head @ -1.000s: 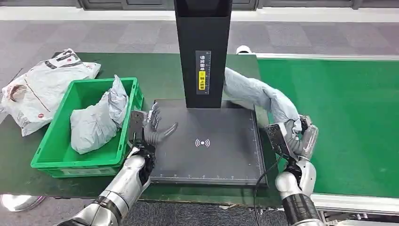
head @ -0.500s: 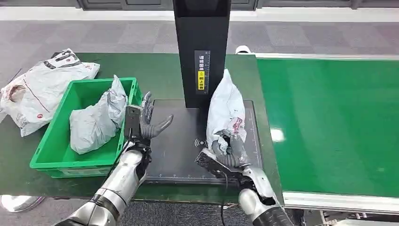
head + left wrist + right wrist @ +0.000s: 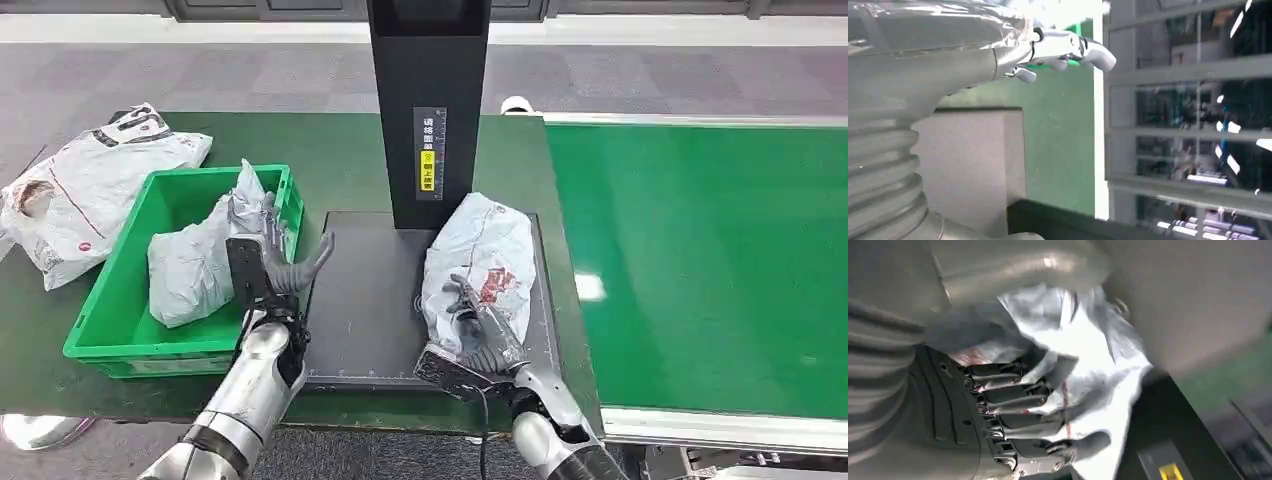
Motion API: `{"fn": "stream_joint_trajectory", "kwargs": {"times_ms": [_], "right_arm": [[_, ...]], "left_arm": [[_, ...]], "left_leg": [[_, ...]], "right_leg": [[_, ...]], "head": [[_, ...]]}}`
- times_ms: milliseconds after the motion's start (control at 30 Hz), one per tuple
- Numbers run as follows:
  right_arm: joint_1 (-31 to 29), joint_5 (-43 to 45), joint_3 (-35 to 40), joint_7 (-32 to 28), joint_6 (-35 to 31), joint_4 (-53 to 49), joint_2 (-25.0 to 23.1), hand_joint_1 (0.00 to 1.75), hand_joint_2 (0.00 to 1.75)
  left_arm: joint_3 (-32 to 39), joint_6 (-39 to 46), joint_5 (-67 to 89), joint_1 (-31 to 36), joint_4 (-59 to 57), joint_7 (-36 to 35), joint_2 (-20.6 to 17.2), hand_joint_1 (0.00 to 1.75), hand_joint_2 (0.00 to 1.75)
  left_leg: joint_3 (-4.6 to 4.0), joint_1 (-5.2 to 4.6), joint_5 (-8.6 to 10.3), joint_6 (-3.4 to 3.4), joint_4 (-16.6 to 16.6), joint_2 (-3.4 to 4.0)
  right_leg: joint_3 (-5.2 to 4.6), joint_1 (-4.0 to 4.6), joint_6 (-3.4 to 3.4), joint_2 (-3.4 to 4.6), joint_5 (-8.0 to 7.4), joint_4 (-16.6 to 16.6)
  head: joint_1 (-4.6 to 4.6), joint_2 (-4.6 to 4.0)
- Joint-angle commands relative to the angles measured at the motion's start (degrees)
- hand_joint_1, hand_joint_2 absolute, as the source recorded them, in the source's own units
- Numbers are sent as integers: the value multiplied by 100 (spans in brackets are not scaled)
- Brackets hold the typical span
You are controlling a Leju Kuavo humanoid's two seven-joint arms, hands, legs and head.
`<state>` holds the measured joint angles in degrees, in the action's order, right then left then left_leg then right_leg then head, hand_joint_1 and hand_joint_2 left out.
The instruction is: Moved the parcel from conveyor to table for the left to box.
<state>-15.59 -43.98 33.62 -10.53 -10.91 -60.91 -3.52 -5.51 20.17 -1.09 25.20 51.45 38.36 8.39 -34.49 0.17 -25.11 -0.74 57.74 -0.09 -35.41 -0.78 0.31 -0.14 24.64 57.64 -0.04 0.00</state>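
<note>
Parcel [image 3: 476, 262] on black pad [image 3: 365, 300] | right robot hand [image 3: 1013, 405] fingers splayed against it

The green table [image 3: 350, 160] carries a green crate [image 3: 120, 320], black scanner plate [image 3: 370, 300] and white bag [image 3: 80, 190].

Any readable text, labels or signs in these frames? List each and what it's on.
Black post: white and yellow label with vertical Chinese characters, too small to read.
Black pad: white wireless-wave symbol, partly hidden by the parcel; no words.
Parcel: red print, unreadable.
White bag left of the green bin: dark and red print, unreadable.
</note>
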Motion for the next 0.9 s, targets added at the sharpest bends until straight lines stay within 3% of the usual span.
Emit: {"fn": "stream_joint_trajectory", "kwargs": {"times_ms": [33,233,467,633,900], "right_arm": [[-61,24,7,-22,-2,-118,189,0,175],[-61,24,7,-22,-2,-118,189,0,175],[354,1652,-1217,-1659,-1593,-805,-192,0,175],[66,2716,-1698,-2490,-2213,-194,-320,0,175],[-513,3374,-2215,-2598,-2458,825,-354,0,175]], "left_arm": [[229,25,-29,-84,215,1,-8,0,175],[229,25,-29,-84,215,1,-8,0,175],[-319,-316,310,-118,124,107,-19,0,175],[-1139,-754,1165,-43,-346,61,-36,0,175],[-2184,-1153,2283,0,-1017,164,-53,0,175]], "left_leg": [[15,2,-3,1,-6,-3],[10,3,-3,1,-3,0],[12,2,-4,1,-4,-12],[23,1,1,3,-12,-18],[25,0,-1,4,-13,-2]], "right_leg": [[18,3,-1,-4,4,-9],[13,2,-1,-1,2,-7],[18,1,-2,-13,7,-8],[31,0,0,-19,4,-18],[27,-7,3,-1,-4,-19]], "head": [[0,0],[0,0],[0,0],[0,0],[0,0]]}}
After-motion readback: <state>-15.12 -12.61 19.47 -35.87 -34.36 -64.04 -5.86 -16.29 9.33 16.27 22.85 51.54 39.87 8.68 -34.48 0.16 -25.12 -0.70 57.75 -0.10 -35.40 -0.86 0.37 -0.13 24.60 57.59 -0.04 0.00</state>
